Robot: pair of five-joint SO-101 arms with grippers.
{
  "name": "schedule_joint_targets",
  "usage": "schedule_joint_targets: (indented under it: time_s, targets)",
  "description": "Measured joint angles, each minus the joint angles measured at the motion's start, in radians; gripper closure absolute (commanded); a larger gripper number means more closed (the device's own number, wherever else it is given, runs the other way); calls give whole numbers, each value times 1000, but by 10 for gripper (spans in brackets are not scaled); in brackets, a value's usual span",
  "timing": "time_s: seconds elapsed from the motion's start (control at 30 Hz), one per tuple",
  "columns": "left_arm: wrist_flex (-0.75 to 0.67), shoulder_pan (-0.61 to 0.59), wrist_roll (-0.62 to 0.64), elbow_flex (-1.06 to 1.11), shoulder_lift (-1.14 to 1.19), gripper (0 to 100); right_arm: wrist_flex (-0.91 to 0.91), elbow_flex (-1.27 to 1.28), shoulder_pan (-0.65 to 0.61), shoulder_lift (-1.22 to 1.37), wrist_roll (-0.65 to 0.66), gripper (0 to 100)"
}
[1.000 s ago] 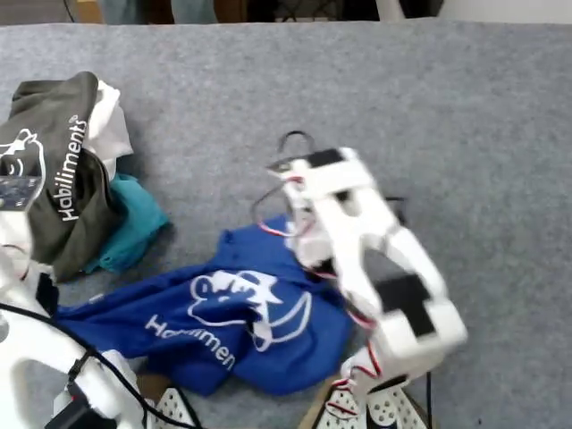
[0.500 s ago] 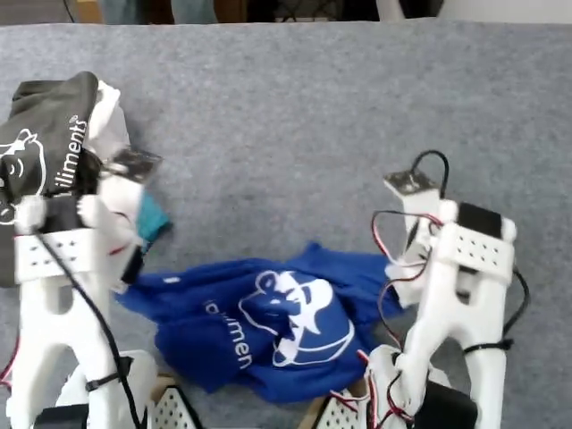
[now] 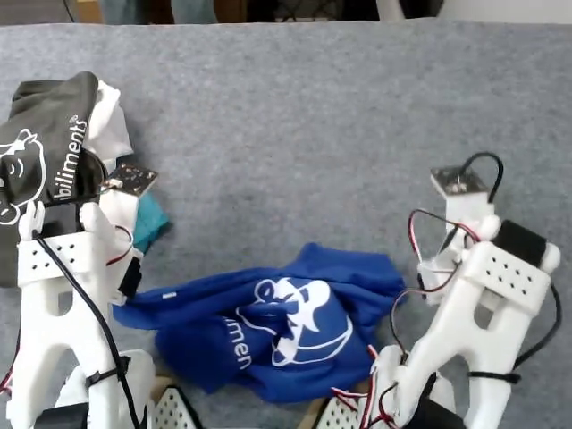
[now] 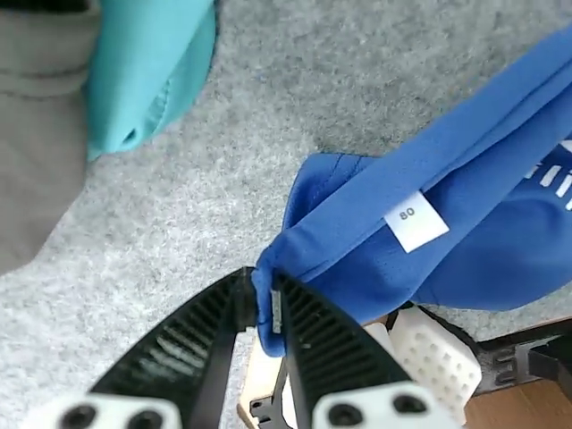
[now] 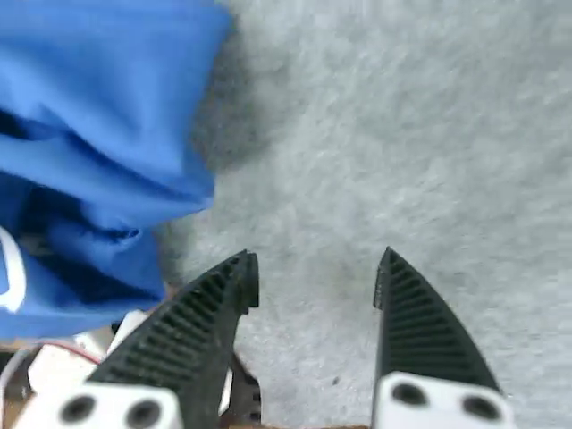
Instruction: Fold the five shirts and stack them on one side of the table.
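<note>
1. Looking down on a grey felt table (image 3: pixel 357 107), spreading across pretty much the whole high view.
2. Lying crumpled at the near edge between the two arms: the blue shirt (image 3: pixel 277 322), white print facing up, all bunched and unfolded.
3. Sitting over at the left side of the table: a pile of shirts (image 3: pixel 54 161), with a dark olive-grey one on top, a bit of white poking out and a teal shirt (image 3: pixel 154 219) peeking from underneath, close to the blue one but apart from it.
4. Standing by the blue shirt's left end: the left arm (image 3: pixel 63 295). Standing just off its right end: the right arm (image 3: pixel 474 295).
5. Pinching a fold at the blue shirt's edge: the left gripper (image 4: pixel 262 290), fingers pressing together on the fabric.
6. Hanging spread wide over bare felt: the right gripper (image 5: pixel 318 259), with the blue shirt just off to one side.
7. Sticking out on the blue fabric near that pinched edge: a small white tag (image 4: pixel 416 221).
</note>
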Motion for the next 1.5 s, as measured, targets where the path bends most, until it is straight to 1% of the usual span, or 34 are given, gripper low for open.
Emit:
schedule_joint_targets:
  time_s: [0.07, 0.17, 0.33, 0.43, 0.5, 0.67, 0.77, 0.9, 1.0, 1.07, 1.17, 1.33, 1.5]
  targets:
    - [0, 0, -17, 0, 0, 971, 0, -44, -68, 9, -81, 776]
    - [6, -5, -32, -23, 0, 971, -5, -92, -207, 77, -209, 776]
    - [41, -6, -29, -184, 0, 971, -51, -189, -433, 287, -402, 773]
    - [43, -6, 32, -305, 0, 971, -58, -311, -522, 443, -512, 773]
    - [25, -6, 84, -359, -2, 971, -60, -408, -554, 559, -557, 775]
    - [-2, -6, 181, -387, -2, 971, -28, -643, -569, 872, -582, 776]
    - [-6, -6, 190, -370, -2, 971, 35, -773, -572, 1025, -582, 776]
    - [-6, -6, 192, -311, -2, 971, 106, -890, -601, 1145, -582, 782]
    - [-6, -6, 192, -290, -2, 971, 129, -904, -651, 1185, -582, 841]
    - [-6, -6, 192, -281, -2, 971, 130, -905, -687, 1194, -582, 861]
    - [-6, -6, 192, -281, 0, 971, 130, -905, -729, 1197, -582, 861]
    - [-6, -6, 192, -281, 0, 971, 126, -895, -736, 1206, -582, 861]
    - [-6, -6, 192, -281, 0, 971, 32, -802, -736, 1206, -582, 864]
